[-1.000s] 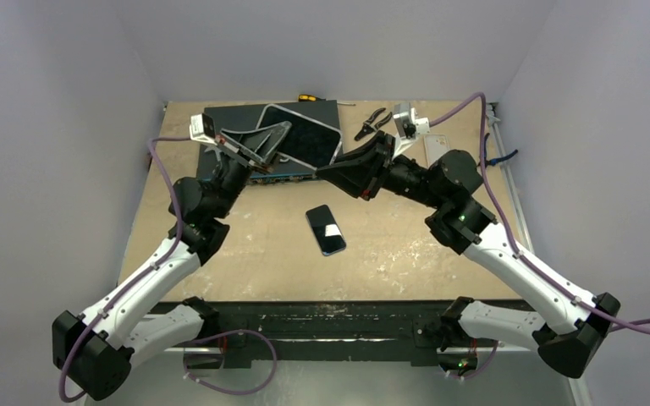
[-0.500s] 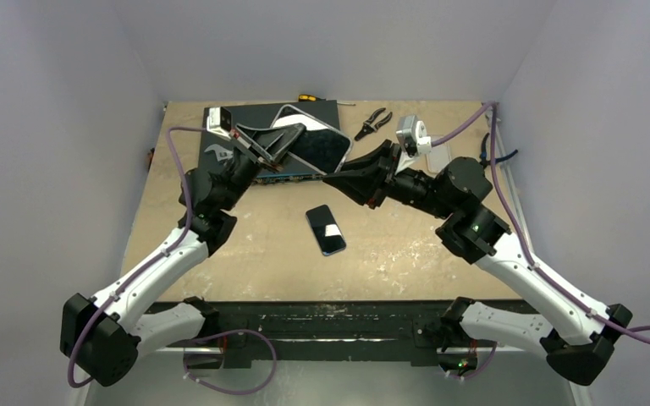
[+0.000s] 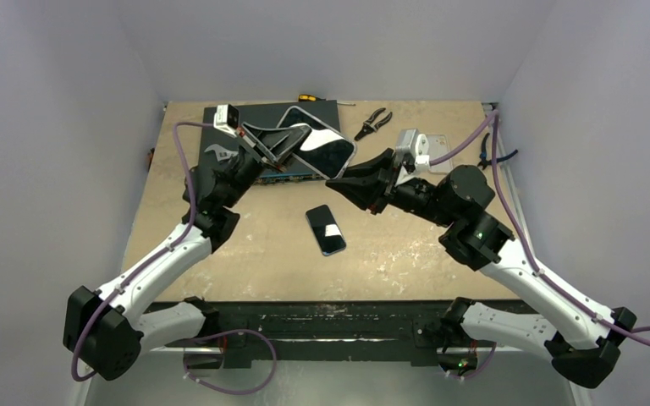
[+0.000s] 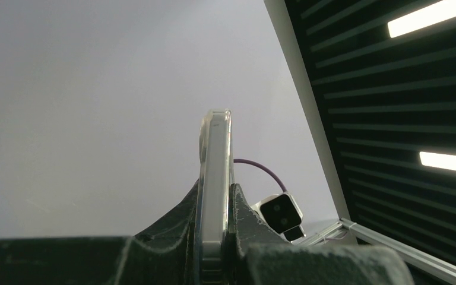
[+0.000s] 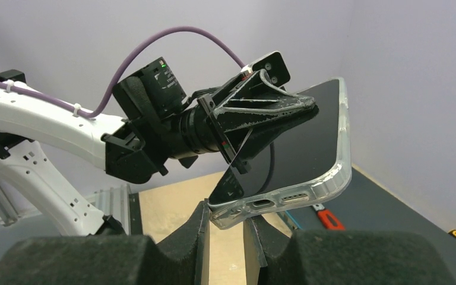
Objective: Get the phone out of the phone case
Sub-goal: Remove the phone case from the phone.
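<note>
Clear phone case (image 3: 320,150) tight in left tool (image 3: 292,137), right tool (image 3: 344,178); pliers (image 3: 374,122), loose phone (image 3: 326,229) nearby.

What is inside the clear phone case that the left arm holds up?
A phone with a dark screen fills the clear phone case. The left gripper, its jaws shut on the case, covers part of the screen. The phone's back cannot be seen.

The phone (image 5: 297,130) is a black slab with a dark, glossy screen, still seated in a clear case (image 5: 339,169) with a thick see-through rim. It hangs tilted above the table. The left gripper (image 3: 290,138) pinches its flat faces, and the right gripper (image 5: 225,215) clasps its bottom corner by the ports.
</note>
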`<state>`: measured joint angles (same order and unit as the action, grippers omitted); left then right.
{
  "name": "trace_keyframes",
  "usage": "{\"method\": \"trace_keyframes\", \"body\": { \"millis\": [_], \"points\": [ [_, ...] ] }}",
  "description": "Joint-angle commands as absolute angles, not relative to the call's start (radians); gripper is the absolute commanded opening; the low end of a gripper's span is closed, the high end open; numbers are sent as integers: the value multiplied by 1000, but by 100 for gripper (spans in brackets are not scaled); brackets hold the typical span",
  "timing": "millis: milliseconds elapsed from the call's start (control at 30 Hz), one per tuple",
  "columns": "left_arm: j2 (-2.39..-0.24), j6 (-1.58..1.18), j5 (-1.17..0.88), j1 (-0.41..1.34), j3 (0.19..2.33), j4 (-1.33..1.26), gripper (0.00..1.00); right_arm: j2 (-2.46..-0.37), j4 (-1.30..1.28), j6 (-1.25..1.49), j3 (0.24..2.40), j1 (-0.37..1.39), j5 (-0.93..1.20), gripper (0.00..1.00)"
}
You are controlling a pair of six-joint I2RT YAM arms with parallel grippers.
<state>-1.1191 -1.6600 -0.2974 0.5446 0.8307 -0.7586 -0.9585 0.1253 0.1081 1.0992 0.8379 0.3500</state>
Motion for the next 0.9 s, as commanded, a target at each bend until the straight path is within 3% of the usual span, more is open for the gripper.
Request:
{"method": "trace_keyframes", "body": {
  "millis": [0, 867],
  "points": [
    [-1175, -1487, -534, 583, 800, -537, 0, -920, 429, -82, 1158, 846, 254, 0],
    [-1186, -1413, -605, 638, 822, -464, 0, -908, 565, -349, 1146, 857, 68, 0]
  ]
}}
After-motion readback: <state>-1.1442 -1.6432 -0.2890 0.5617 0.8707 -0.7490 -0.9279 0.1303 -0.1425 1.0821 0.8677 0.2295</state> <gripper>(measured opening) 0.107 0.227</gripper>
